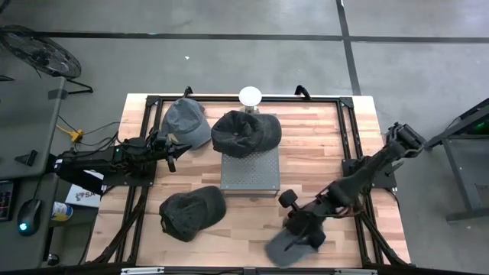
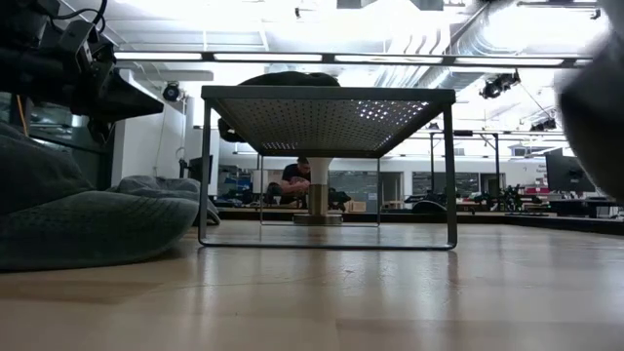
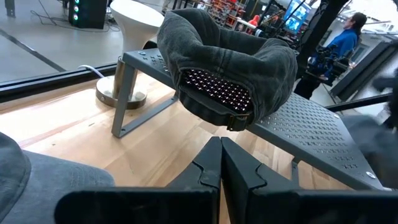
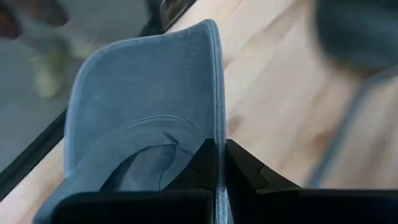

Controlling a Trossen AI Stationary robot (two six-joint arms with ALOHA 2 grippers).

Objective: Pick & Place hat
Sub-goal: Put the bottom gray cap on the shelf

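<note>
A blue-grey hat (image 1: 284, 247) hangs near the table's front right, with my right gripper (image 1: 304, 228) shut on it. In the right wrist view its brim (image 4: 143, 87) stretches away from the fingers, underside showing. In the low view the hat (image 2: 597, 97) is a blur well above the tabletop. A dark hat (image 1: 244, 131) rests on the far part of the perforated metal stand (image 1: 248, 179) at mid table. My left gripper (image 1: 171, 157) waits shut at the left, pointing toward the stand (image 3: 311, 124). My right gripper pinches the hat's edge (image 4: 218, 140) between its two fingers, at the side where the brim meets the crown. The fingers slant down from the table's right. The hat hangs below them, clear of the table.
A grey hat (image 1: 186, 122) lies far left beside my left gripper, and another dark hat (image 1: 191, 210) lies near left. A white round base (image 1: 250, 95) stands behind the stand. A person (image 3: 348, 37) stands beyond the table.
</note>
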